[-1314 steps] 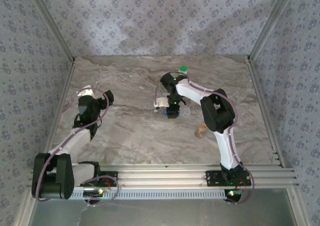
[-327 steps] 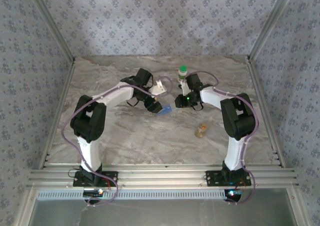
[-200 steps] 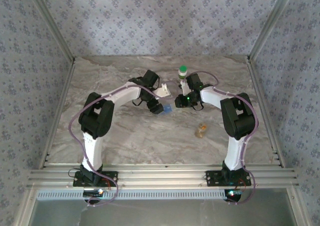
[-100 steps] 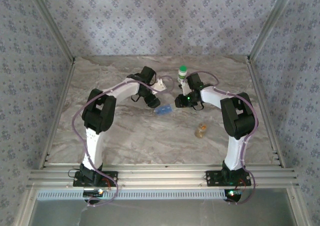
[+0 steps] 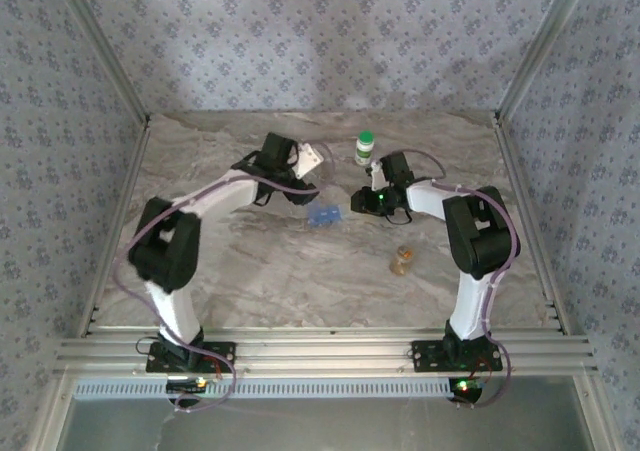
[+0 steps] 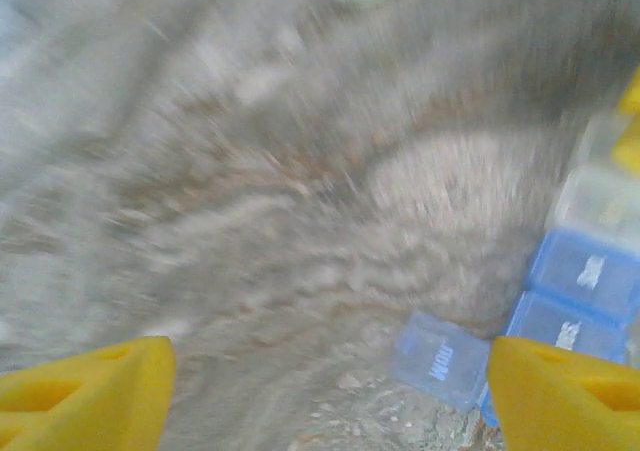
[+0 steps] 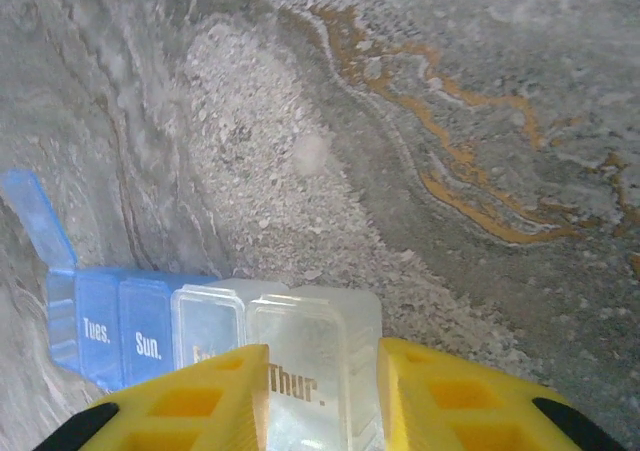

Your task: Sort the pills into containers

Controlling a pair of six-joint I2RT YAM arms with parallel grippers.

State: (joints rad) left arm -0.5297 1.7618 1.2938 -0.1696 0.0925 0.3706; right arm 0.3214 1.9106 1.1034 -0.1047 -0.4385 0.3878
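Observation:
The containers are one pill box [image 5: 322, 214] lying mid-table, blue at its left end and clear at its right. My right gripper [image 5: 362, 203] is part open at the clear end. In the right wrist view its fingers [image 7: 190, 401] are at the "Thur." compartment [image 7: 315, 366], with the blue "Tues." and "Sun." cells [image 7: 110, 331] beyond and one lid [image 7: 35, 216] standing up. My left gripper [image 5: 300, 187] hangs open just left of the box. In its blurred wrist view the gripper [image 6: 325, 391] has bare table between its fingers, with a flipped-open lid [image 6: 440, 356] by the right finger. The pills are hidden.
A white bottle with a green cap [image 5: 366, 147] stands behind the right gripper. A small amber bottle [image 5: 402, 260] stands nearer, to the right of the box. Patterned walls and metal rails [image 5: 130, 181] bound the table.
My left gripper has drawn back up and left from the blue end of the pill box and opened wider. The right gripper has stayed part open at the box, shifting only slightly.

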